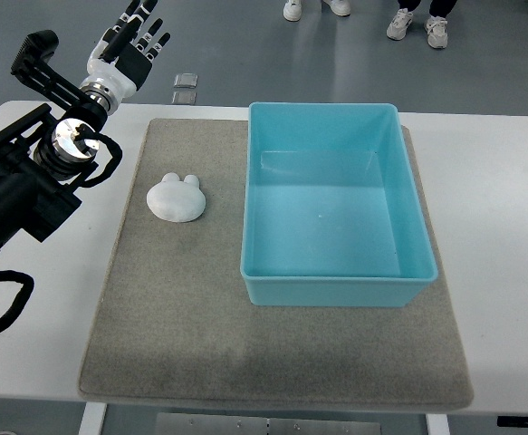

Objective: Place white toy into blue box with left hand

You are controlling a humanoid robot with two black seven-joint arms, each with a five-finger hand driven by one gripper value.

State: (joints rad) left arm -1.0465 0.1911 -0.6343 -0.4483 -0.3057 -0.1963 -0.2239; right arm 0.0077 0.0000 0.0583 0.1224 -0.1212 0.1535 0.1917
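Note:
A white toy (177,197) with two small ears lies on the grey mat (273,362), left of the blue box (336,208). The box is open-topped and holds nothing. My left hand (135,41) is raised past the table's far left corner, well behind and to the left of the toy. Its fingers are spread and hold nothing. The left arm (37,172) comes in along the left edge. My right arm does not show.
The white table (499,236) carries the mat and box. People's shoes (417,25) stand on the floor beyond the far edge. Two small square floor plates (184,87) lie behind the table.

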